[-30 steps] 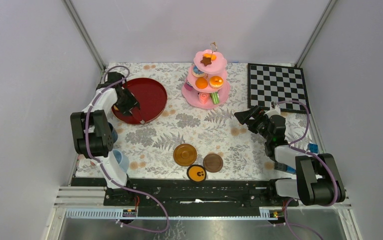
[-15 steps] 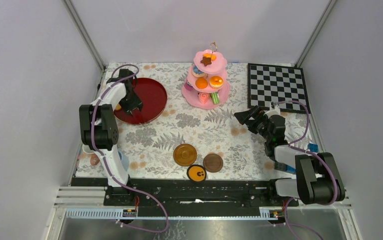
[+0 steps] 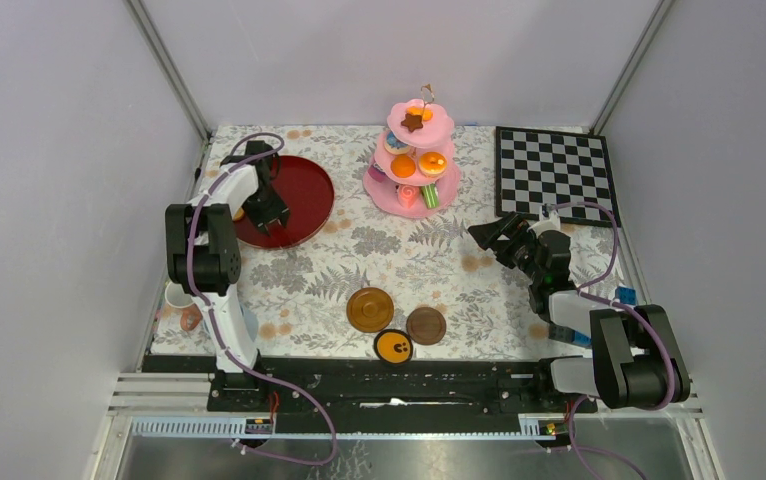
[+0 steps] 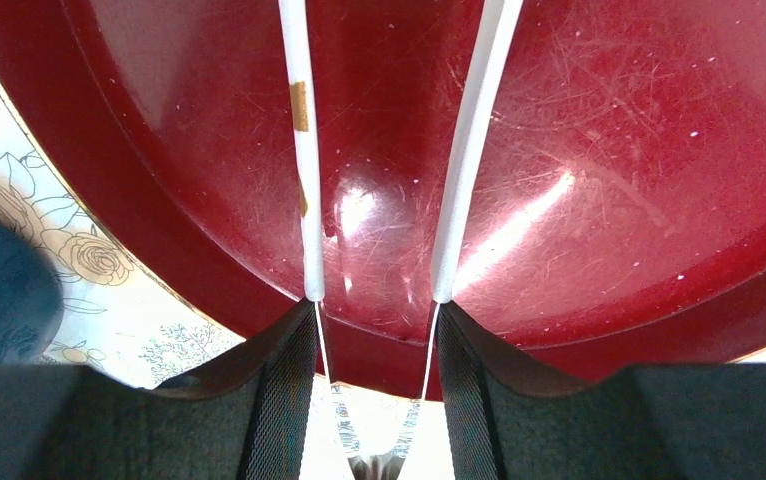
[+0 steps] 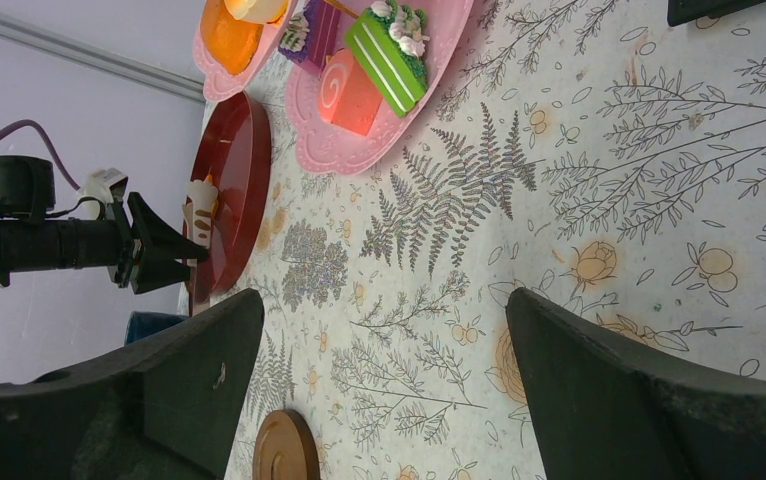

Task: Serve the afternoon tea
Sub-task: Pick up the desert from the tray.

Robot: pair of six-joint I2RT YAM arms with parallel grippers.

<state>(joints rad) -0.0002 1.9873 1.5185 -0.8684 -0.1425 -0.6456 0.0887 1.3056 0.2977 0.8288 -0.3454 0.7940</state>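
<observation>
With the left gripper half apart over the red tray upper left and the right gripper gaping mid-right, a clumsy reach might tip the pink cake stand upper centre.

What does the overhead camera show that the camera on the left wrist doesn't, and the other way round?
Only the overhead view shows the pink cake stand, the chessboard, the brown saucers and the right gripper. Only the left wrist view shows the fine scratches on the red tray and the thin white tongs between the fingers of the left gripper. Both show the tray, the flowered tablecloth and that gripper over the tray.
</observation>
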